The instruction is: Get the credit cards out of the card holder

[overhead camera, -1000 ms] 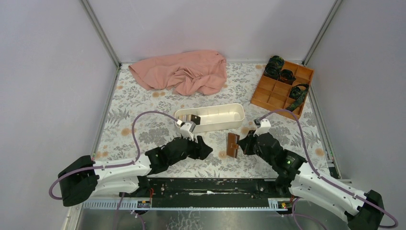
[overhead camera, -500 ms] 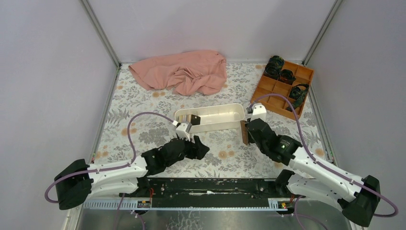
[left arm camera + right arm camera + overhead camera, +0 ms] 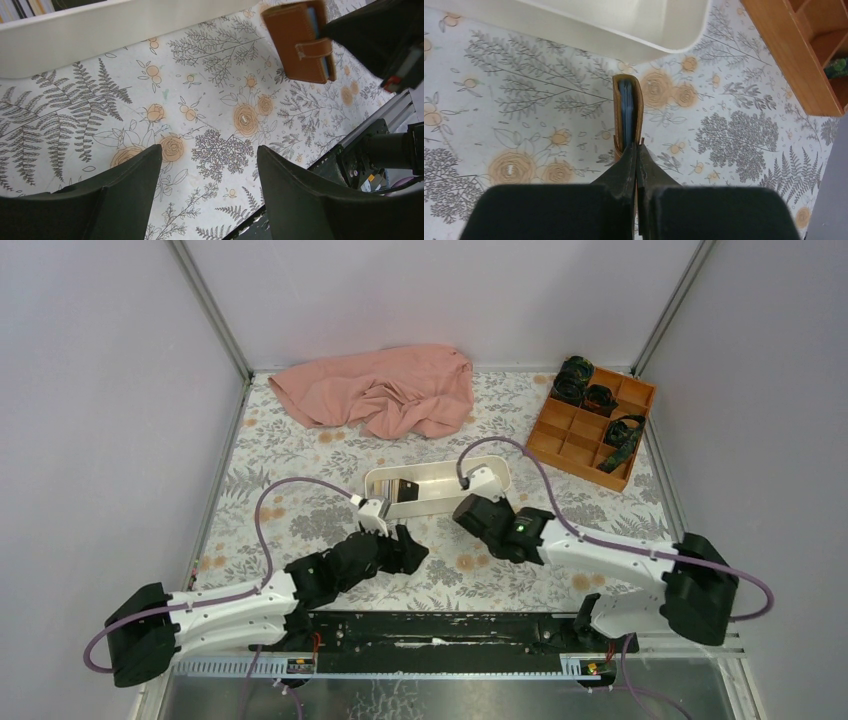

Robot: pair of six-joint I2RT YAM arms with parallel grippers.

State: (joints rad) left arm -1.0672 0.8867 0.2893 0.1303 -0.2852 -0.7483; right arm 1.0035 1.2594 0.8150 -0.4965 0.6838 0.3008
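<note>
The right gripper (image 3: 636, 150) is clamping the shut card holder (image 3: 629, 110) by its near edge. It is holding it on edge, long axis running straight out from the fingers toward the white tray (image 3: 574, 32). A blue card (image 3: 626, 115) is showing inside. The left gripper (image 3: 207, 160), jaws spread and empty, is hovering low, with the holder held up ahead to its right, apart. Loose cards (image 3: 400, 488) are lying in the tray's left end.

No legible text or markings
</note>
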